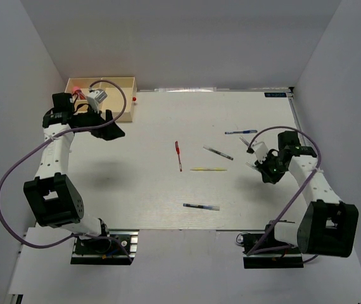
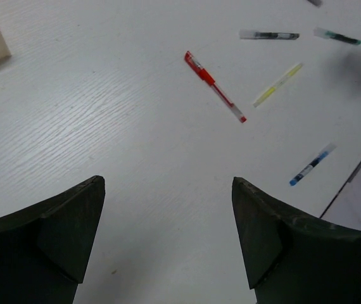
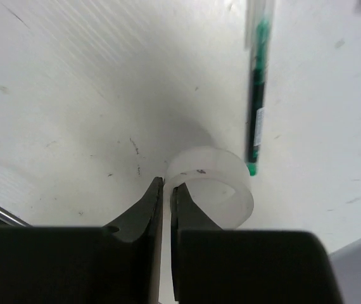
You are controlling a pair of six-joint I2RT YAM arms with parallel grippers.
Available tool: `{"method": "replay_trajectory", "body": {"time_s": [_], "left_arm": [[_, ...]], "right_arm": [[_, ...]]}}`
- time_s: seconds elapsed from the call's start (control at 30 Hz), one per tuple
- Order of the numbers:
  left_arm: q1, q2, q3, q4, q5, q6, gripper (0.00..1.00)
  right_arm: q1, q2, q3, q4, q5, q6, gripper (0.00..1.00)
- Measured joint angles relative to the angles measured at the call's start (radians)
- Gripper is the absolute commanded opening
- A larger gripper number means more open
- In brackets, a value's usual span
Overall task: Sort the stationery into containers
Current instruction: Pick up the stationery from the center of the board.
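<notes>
Nothing legible anywhere. Top view: a small dark-blue label [image 1: 277,95] sits at the far right edge of the bench [image 1: 136,158], with pale marks on it that are too tiny to make out. Right wrist view: the green-inked pen [image 3: 259,82] shows a pale printed patch low on its barrel, and it's blurred past reading. No word, brand or number can be read.

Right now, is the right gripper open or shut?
The right gripper is shut on the tape ring; the right wrist view shows it pinching the ring's wall.
</notes>
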Motion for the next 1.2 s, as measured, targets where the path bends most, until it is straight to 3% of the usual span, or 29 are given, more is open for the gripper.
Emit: {"method": "replay_trajectory", "body": {"time_s": [0.13, 0.23, 0.53, 0.7, 0.93, 1.2], "left_arm": [[-0.018, 0.002, 0.006, -0.011, 0.058, -0.067, 0.78], [-0.062, 0.003, 0.007, -0.01, 0.085, -0.12, 0.77], [-0.242, 0.043, 0.006, -0.007, 0.112, -0.269, 0.71], [-0.325, 0.1, -0.019, -0.006, 0.121, -0.329, 0.68], [-0.398, 0.104, -0.09, 0.006, 0.15, -0.397, 0.68], [-0.534, 0.103, -0.104, 0.059, 0.109, -0.436, 0.58]], "right_arm": [[0.06, -0.068, 0.106, -0.06, -0.058, -0.03, 0.0], [0.153, -0.069, 0.182, -0.073, -0.098, -0.051, 0.0], [0.581, -0.04, 0.264, -0.002, -0.072, -0.134, 0.0], [0.811, -0.082, 0.187, 0.187, 0.018, -0.278, 0.0], [0.979, -0.172, -0.009, 0.418, 0.133, -0.474, 0.0], [1.134, -0.126, -0.037, 0.568, 0.291, -0.572, 0.0]]}}
